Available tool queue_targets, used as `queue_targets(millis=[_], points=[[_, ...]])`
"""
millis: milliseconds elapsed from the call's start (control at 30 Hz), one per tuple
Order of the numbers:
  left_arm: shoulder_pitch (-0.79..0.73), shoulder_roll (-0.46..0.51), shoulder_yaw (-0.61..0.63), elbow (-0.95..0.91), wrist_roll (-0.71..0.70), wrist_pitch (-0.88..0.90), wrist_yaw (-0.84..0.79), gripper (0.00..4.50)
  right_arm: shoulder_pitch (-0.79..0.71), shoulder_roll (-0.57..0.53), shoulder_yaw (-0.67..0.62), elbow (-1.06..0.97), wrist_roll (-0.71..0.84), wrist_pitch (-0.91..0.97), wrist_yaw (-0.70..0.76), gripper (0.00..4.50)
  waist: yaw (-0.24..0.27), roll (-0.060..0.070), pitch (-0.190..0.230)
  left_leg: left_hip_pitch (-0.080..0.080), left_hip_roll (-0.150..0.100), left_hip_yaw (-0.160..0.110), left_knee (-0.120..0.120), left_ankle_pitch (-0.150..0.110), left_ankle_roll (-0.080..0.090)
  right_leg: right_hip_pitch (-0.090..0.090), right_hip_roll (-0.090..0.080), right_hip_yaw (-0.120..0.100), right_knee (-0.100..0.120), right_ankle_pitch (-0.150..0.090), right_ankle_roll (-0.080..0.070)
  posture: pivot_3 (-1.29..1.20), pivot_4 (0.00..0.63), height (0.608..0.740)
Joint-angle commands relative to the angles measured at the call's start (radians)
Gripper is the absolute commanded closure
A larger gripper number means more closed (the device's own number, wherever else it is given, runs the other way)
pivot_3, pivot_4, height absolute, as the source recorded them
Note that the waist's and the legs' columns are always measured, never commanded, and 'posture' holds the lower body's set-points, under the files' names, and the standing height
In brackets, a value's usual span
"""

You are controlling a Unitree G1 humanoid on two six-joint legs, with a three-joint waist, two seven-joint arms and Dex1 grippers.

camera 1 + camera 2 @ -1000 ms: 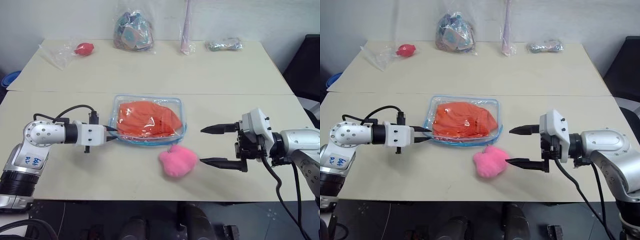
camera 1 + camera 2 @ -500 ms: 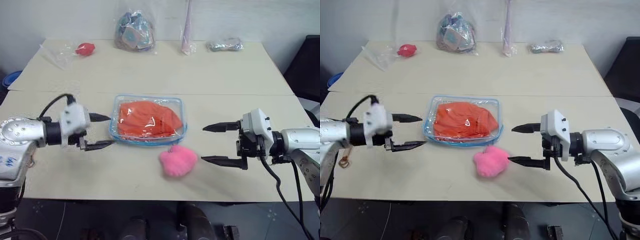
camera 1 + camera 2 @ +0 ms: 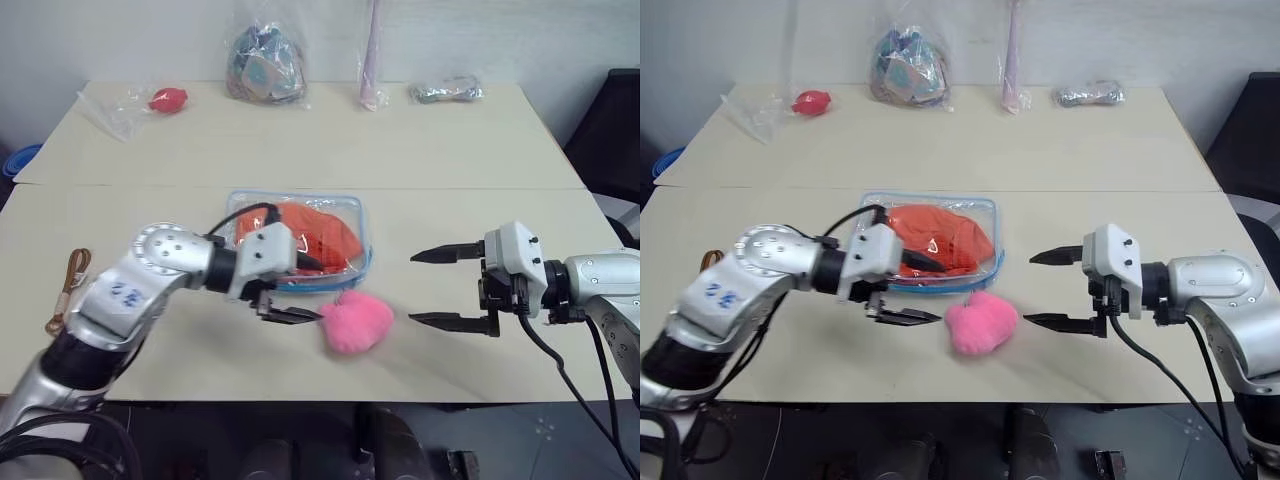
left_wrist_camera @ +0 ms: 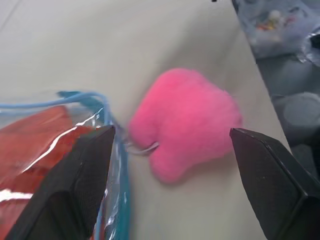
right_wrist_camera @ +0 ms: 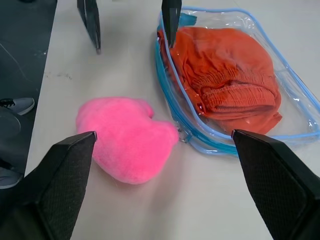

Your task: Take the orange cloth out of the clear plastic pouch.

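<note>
The clear plastic pouch [image 3: 352, 262] with blue trim lies flat at the table's middle, and the orange cloth [image 3: 310, 232] is crumpled inside it. My left gripper [image 3: 316, 292] is open at the pouch's near edge. Its upper finger lies over the pouch's near part and its lower finger is over the bare table, both pointing right at the pink plush [image 3: 356, 320]. The left wrist view shows the plush [image 4: 187, 120] between the finger tips, beside the pouch corner [image 4: 107, 117]. My right gripper [image 3: 412, 288] is open and empty to the right of the plush. It faces the pouch [image 5: 295, 107] and cloth [image 5: 225, 75].
Along the table's far edge lie a bag with a red object [image 3: 168, 98], a bag of coloured items [image 3: 265, 65], a pink wrapped piece [image 3: 372, 60] and a small bag [image 3: 447, 90]. A brown loop [image 3: 68, 290] lies at the left. A dark chair [image 3: 610, 130] stands at the right.
My left arm swung right from the pouch's left end to its near edge, rolled its wrist, and its fingers went from nearly shut to partly open. The right gripper stayed in place, open.
</note>
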Motion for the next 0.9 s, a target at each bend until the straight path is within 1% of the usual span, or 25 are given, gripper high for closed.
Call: queue_targets(millis=[33, 100, 167, 300, 500, 600, 733, 900], points=[[-0.034, -0.064, -0.047, 0.032, 0.031, 0.03, -0.008, 0.61, -0.011, -0.002, -0.003, -0.049, 0.011, 0.004, -0.02, 0.0, 0.0, 0.0, 0.0, 0.0, 0.0, 0.0, 0.0, 0.0, 0.0, 0.0, 0.0, 0.0, 0.0, 0.0, 0.0, 0.0, 0.15, 0.74], [-0.031, -0.099, -0.063, 0.036, 0.032, 0.048, -0.012, 0.61, -0.013, 0.006, 0.007, -0.059, 0.008, 0.003, -0.034, 0.0, 0.001, 0.0, 0.0, 0.0, 0.0, 0.0, 0.0, 0.0, 0.0, 0.0, 0.0, 0.001, 0.0, 0.0, 0.0, 0.0, 0.15, 0.74], [-0.026, -0.115, -0.067, 0.028, 0.025, 0.072, -0.019, 0.61, -0.018, 0.013, 0.021, -0.06, -0.001, -0.001, -0.048, 0.0, 0.0, 0.0, 0.0, 0.0, 0.0, 0.0, 0.0, 0.0, 0.0, 0.0, 0.0, 0.0, 0.0, 0.0, 0.0, 0.0, 0.15, 0.74], [-0.001, -0.097, -0.096, 0.012, 0.045, 0.071, -0.065, 0.61, -0.037, 0.032, 0.049, -0.048, -0.019, -0.012, -0.07, 0.0, -0.001, 0.0, 0.0, 0.0, 0.001, 0.0, 0.0, 0.0, 0.0, 0.0, 0.0, 0.001, 0.0, 0.0, 0.0, 0.0, 0.15, 0.74], [0.008, -0.13, -0.139, 0.055, 0.126, 0.052, -0.045, 0.61, -0.068, 0.053, 0.075, -0.047, -0.024, -0.009, -0.084, 0.0, 0.004, 0.0, 0.0, 0.001, 0.0, -0.002, 0.002, 0.0, 0.0, 0.0, 0.0, 0.0, 0.0, 0.0, 0.0, 0.0, 0.15, 0.74], [0.007, -0.138, -0.148, 0.067, 0.145, 0.046, -0.053, 0.61, -0.058, 0.034, 0.066, -0.057, 0.004, -0.004, -0.051, 0.0, 0.003, 0.0, 0.0, 0.001, 0.0, -0.002, 0.003, 0.0, 0.0, 0.0, 0.0, 0.0, 0.0, 0.0, 0.0, 0.0, 0.15, 0.74], [0.003, -0.16, -0.137, 0.088, 0.156, 0.037, -0.047, 1.49, -0.033, -0.001, 0.038, -0.071, 0.042, 0.011, -0.007, 0.0, 0.003, 0.0, 0.0, 0.0, 0.0, -0.002, 0.003, 0.0, 0.001, 0.0, 0.0, 0.0, 0.0, 0.001, 0.0, 0.0, 0.15, 0.74], [0.01, -0.169, -0.115, 0.081, 0.147, 0.022, -0.055, 3.17, -0.028, -0.003, 0.041, -0.069, 0.034, 0.004, -0.01, 0.0, 0.003, 0.0, 0.0, 0.0, 0.001, -0.001, 0.003, 0.0, 0.001, 0.0, 0.0, 0.0, 0.0, 0.001, 0.0, 0.0, 0.15, 0.74]])
